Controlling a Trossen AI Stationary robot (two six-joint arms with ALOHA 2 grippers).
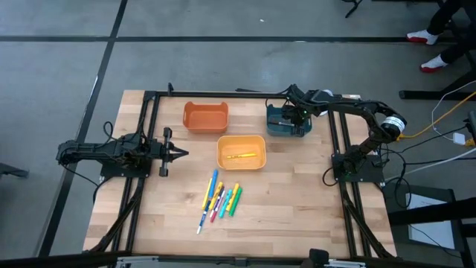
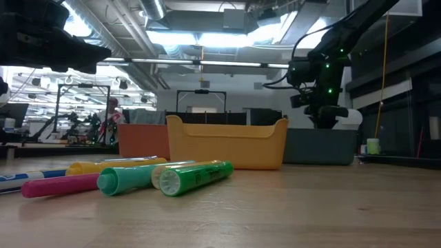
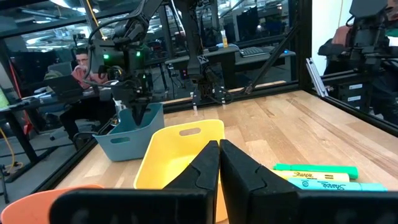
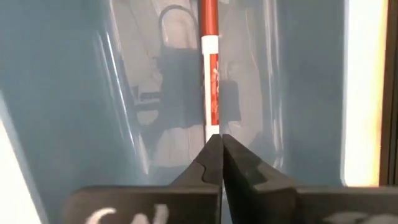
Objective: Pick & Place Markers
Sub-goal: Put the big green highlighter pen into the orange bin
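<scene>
Your right gripper [image 4: 214,140], upper right in the high view, appears pinched empty above the red marker [image 4: 209,68] in the teal bin [image 1: 286,128]; lift straight out.

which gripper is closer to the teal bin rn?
Right. The right gripper is shut directly over the teal bin, a red marker lying below it. The left gripper waits across the table.

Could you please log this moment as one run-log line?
right hand: shut, in teal bin, red marker beyond fingertips | left hand: shut, waiting | markers: loose on table
</scene>
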